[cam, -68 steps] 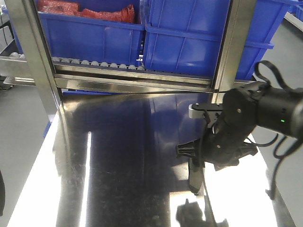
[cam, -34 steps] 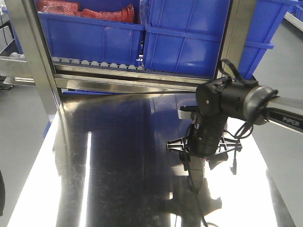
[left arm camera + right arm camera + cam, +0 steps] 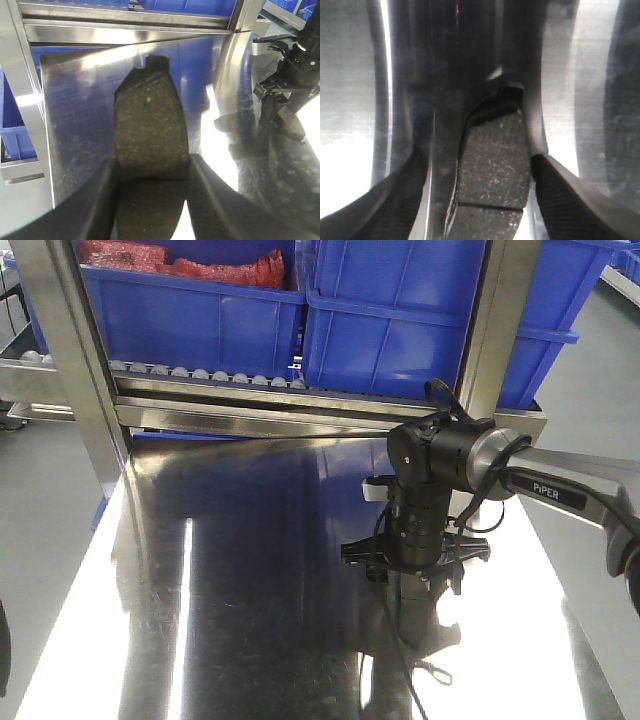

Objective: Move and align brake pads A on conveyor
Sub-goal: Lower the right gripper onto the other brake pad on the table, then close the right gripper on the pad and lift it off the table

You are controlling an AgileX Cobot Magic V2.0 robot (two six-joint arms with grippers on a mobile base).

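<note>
One brake pad A is clamped in left jaws, another pad between right jaws, grip unclear, over steel tabletop.

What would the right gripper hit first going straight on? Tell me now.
The shiny steel tabletop. The right gripper points down at it, so the dark grey brake pad it holds would probably touch first. It is very near, perhaps already touching.
</note>
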